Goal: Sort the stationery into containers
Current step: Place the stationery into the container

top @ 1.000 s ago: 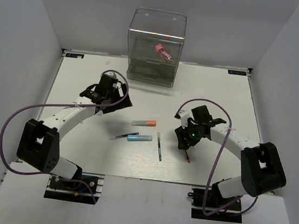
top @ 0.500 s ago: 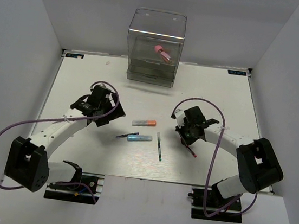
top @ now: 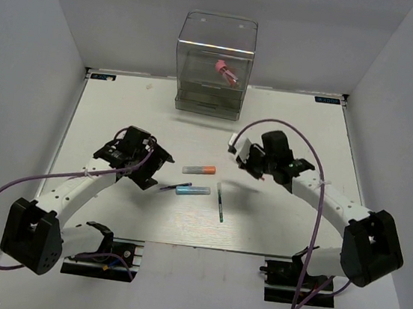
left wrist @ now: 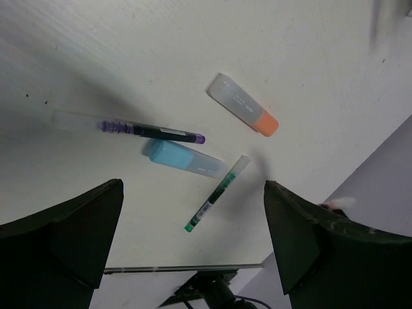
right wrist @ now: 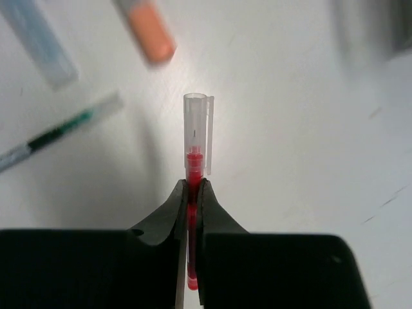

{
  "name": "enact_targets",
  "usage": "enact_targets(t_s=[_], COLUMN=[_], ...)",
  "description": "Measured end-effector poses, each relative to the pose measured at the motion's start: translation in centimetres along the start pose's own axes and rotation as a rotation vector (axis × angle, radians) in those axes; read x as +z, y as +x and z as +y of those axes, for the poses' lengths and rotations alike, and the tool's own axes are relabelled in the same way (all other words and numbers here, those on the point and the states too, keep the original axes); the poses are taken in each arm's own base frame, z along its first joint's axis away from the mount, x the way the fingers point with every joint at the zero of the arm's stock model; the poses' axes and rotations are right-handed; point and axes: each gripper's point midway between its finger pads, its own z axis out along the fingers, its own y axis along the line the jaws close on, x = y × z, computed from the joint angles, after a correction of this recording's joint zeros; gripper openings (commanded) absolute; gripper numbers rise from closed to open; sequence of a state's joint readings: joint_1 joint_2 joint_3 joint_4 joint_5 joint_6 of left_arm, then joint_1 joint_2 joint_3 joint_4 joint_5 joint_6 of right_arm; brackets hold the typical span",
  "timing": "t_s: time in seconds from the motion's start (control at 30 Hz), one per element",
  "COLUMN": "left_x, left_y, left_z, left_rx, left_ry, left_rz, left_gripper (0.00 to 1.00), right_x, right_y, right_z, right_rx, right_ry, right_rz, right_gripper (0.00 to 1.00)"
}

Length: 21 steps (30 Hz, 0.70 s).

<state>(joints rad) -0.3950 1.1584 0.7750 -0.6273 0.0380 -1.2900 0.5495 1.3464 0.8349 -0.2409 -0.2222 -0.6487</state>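
White tabletop and pale walls were my whole backdrop. From overhead I saw the box standing far beyond both grippers at the back edge, with the tube inside it at about mid-height. That view also showed the right gripper raised off the table, but whatever it carried was lost against its black body but for a red tip below. Its wrist camera settled that. The jaws were clamped on the red pen, which ran straight out ahead of the fingertips, clear cap foremost. Beyond that cap, blurred, lay the orange marker, the blue marker and the green pen.

The left gripper hung over the table with its fingers spread wide and nothing between them. Only its wrist camera gave me the loose items sharply. The dark pen lay just beside the blue marker, though I could not tell if they touched. The dark pen lay nearest the fingertips, and the orange marker lay farthest ahead, apart from the rest. Overhead placed all four between the two grippers, closer to the left one.

I could see print on the orange marker's grey half and on the barrels of the dark and green pens, but it was too small to read. Two small labels at the table's far corners were equally illegible.
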Motion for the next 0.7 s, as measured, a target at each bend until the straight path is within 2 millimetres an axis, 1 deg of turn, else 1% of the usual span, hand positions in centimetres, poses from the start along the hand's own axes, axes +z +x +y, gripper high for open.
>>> enact_targets(t_s=[0.13, 0.17, 0.23, 0.33, 0.5, 0.6, 0.7], left_x=[0.6, 0.9, 1.5, 2.1, 2.9, 3.3, 4.0], left_y=[0.7, 0.9, 1.2, 1.6, 1.8, 1.9, 2.1], left_z=[0.6, 0.9, 1.6, 2.5, 3.0, 3.3, 3.8], left_rx=[-0.084, -0.103, -0.130, -0.155, -0.172, -0.177, -0.180], left_ry=[-0.050, -0.070, -0.112, -0.163, -0.193, -0.213, -0.240], left_rz=[0.038, 0.049, 0.064, 0.082, 0.090, 0.095, 0.104], left_gripper=[1.00, 1.00, 1.00, 1.00, 1.00, 1.00, 1.00], right_x=[-0.2, -0.2, 0.3, 1.9, 4.6, 5.5, 5.9], right_y=[-8.1, -9.7, -12.0, -14.0, -16.7, -18.4, -20.3], right_z=[-4.2, -5.1, -6.4, -7.7, -10.4, -12.0, -13.7], right_rx=[-0.161, -0.199, -0.263, -0.339, -0.414, -0.450, -0.482], right_ry=[0.052, 0.065, 0.085, 0.101, 0.160, 0.210, 0.263], right_rz=[-0.207, -0.252, -0.322, -0.385, -0.467, -0.516, -0.564], right_gripper=[0.00, 0.00, 0.00, 0.00, 0.00, 0.00, 0.00])
